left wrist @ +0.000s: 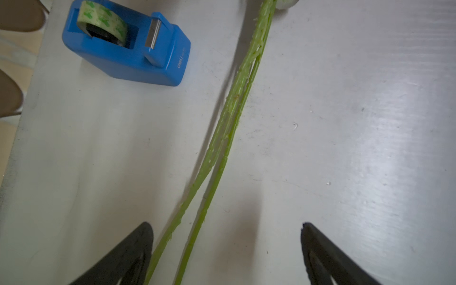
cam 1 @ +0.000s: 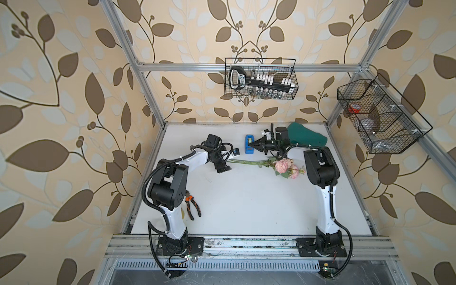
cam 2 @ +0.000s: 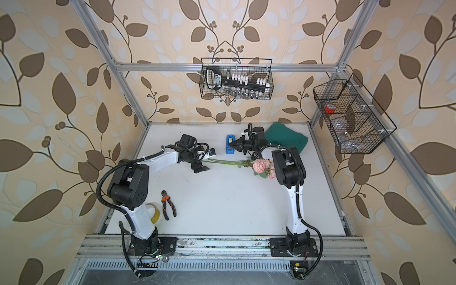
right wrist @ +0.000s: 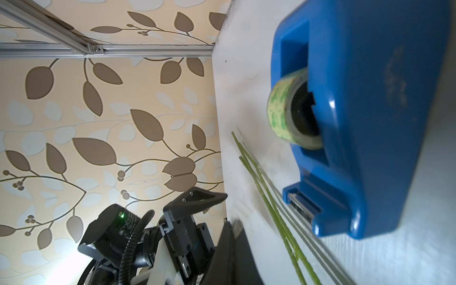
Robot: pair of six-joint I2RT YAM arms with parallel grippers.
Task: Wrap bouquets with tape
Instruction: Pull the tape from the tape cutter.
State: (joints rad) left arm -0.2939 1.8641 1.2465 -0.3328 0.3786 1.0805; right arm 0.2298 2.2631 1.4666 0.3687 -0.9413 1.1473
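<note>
Bouquet (cam 1: 283, 165) lies on the table (cam 1: 246, 202) in both top views, stems toward the left gripper (cam 1: 230, 161). The right gripper (cam 1: 254, 146), closed, points its tip at the dispenser (cam 1: 248, 150). Left wrist: jaws wide apart, stems (left wrist: 229, 128) between them, unclamped. Right wrist: dispenser (right wrist: 357, 123) close up, stems beside it.

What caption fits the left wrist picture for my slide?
Open left tool straddling the bouquet's green stems, blue tape dispenser nearby on the white table.
</note>
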